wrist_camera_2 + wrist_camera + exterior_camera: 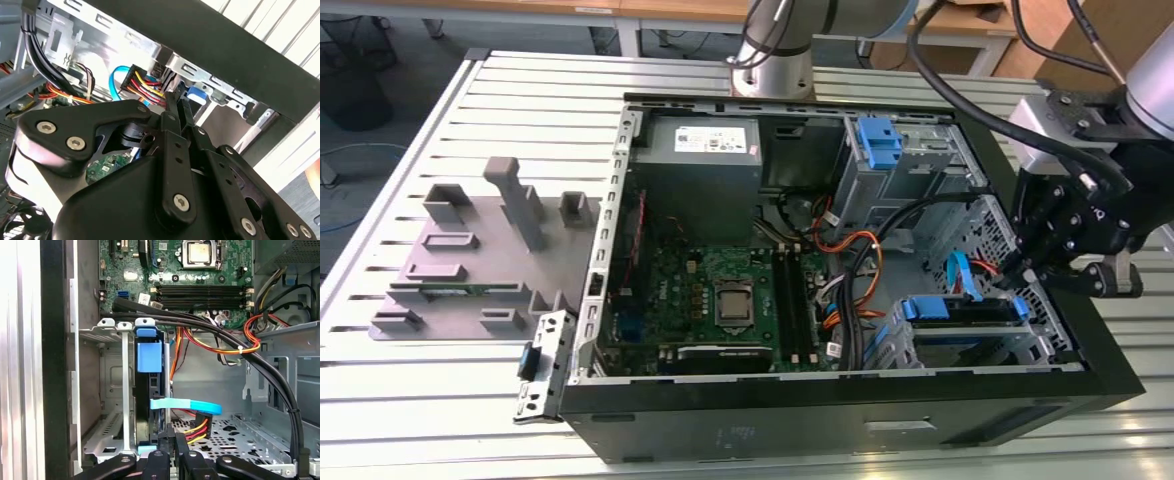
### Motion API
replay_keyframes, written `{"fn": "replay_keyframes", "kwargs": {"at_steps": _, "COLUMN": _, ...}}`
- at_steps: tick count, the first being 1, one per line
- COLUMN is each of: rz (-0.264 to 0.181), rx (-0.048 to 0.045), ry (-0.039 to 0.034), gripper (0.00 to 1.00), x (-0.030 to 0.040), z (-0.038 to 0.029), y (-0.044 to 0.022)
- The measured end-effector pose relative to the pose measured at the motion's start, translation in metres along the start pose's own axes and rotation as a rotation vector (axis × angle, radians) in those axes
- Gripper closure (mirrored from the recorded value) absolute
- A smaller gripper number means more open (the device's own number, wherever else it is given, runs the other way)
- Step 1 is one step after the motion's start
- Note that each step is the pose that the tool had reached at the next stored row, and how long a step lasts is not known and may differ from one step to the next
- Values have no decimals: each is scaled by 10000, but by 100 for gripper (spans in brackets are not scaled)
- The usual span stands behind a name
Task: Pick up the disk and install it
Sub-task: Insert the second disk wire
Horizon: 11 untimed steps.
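The disk, a flat drive framed by blue rails, sits in the lower drive cage at the open computer case's corner on the exterior view's right. In the first wrist view the disk stands edge-on in the cage slot, with its blue tab facing the motherboard. A light-blue data cable and a red-yellow-black power plug reach its end. My gripper hangs just over the cage. Its black fingers are pressed together, shut with nothing between them, right beside the disk's end. The gripper points at the disk's connector end.
A bare blue bracket sits in the upper cage. The grey power-supply box and the motherboard lie inside the case. Thick black cables arch over the cage. A grey fixture stands on the slatted table on the exterior view's left.
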<state>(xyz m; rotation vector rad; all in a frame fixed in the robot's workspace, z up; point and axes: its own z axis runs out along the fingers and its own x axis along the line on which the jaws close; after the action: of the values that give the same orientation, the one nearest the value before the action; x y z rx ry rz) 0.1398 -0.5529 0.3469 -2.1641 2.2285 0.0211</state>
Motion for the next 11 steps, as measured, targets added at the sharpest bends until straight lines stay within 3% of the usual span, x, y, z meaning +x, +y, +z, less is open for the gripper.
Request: {"fn": "replay_keyframes", "kwargs": {"at_steps": 11, "rz": -2, "rx": 15, "ry": 78, "gripper": 83, "x": 119, "z": 2, "y": 12}}
